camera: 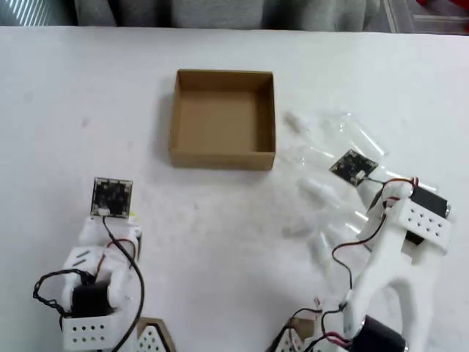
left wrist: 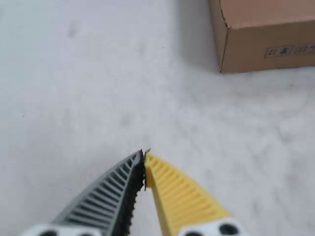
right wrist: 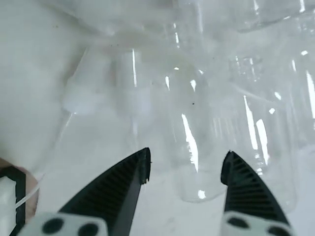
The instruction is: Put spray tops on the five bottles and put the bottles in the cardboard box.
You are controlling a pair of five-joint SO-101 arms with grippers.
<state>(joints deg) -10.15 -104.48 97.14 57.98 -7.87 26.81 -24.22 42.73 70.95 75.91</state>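
Right gripper spread, straddling a clear bottle in the pile beside the empty cardboard box. Left gripper clenched on nothing. Risk: slick bottle squirts sideways on closing (neighbours crowd it).

A big white table lies wide and flat. Its top is smooth, with a few faint grey smudges on it. Past the far edge of the table there is some grey cloth. At the far left corner is something bluish with stripes. At the far right corner is a see-through thing with straight edges, and a bit of something red is just beside it
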